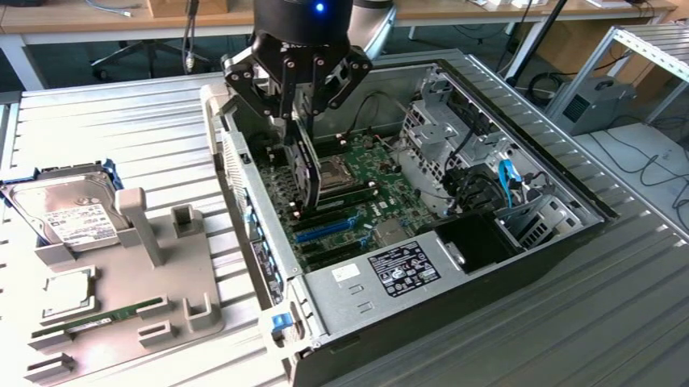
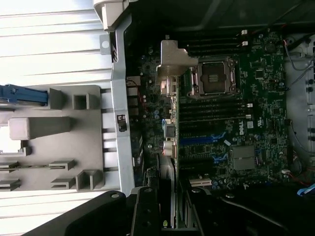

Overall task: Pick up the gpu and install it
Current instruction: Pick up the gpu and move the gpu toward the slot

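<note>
Ribbed grey metal forms the table [image 1: 129,121] around an open black computer case [image 1: 560,234] lying on its side. The gripper [image 1: 300,133] hangs over the case's rear end. Directly under the jaws lies the green motherboard [image 1: 372,197]. The bare CPU socket [image 1: 336,170] is just beside the card's lower edge, and the blue expansion slots [image 1: 328,228] lie a little beyond, nearer the exterior camera. The case's pale rear wall [image 1: 239,173] rises close beside the jaws on the exterior view's left. A steel drive cage [image 1: 444,129] and a blue cable [image 1: 503,173] sit well apart from them on the exterior view's right. Outside the case, farther from the jaws on the exterior view's left, a grey fixture tray [image 1: 161,266] carries a silver hard drive [image 1: 67,216] and a narrow green memory stick [image 1: 102,316].

The jaws are clamped on the upper edge of the gpu [image 1: 309,177], which hangs edge-down between them over the board. Whether its lower edge touches the board cannot be told. It is a thin black card. The wrist view shows it edge-on, with its silver end bracket [image 2: 172,61] standing near the rear wall and dark fingers [image 2: 144,214] on either side.
</note>
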`<act>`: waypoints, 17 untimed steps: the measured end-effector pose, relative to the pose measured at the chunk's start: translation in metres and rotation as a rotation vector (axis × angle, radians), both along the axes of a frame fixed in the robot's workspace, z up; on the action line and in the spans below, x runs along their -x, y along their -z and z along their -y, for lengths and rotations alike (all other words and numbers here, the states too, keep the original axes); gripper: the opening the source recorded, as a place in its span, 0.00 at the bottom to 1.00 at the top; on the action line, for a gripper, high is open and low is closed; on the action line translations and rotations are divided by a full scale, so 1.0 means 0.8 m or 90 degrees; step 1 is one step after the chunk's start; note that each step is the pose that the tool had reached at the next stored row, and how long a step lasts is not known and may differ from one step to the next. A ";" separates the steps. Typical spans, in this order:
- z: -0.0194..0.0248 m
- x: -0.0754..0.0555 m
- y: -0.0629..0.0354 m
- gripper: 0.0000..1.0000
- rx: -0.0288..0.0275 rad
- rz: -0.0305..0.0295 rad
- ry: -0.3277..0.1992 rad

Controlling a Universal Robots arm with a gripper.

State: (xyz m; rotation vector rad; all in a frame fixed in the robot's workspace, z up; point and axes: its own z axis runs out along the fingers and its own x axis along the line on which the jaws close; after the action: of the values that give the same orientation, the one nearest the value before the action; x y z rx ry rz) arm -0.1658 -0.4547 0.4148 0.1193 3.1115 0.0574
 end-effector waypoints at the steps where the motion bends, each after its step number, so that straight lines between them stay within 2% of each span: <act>1: 0.0000 -0.001 0.000 0.26 0.0000 0.0000 0.000; 17: 0.0000 -0.018 0.001 0.26 0.0000 -0.0003 0.000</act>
State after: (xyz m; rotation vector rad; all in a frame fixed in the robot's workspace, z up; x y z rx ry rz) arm -0.1513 -0.4547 0.4137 0.1193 3.1119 0.0574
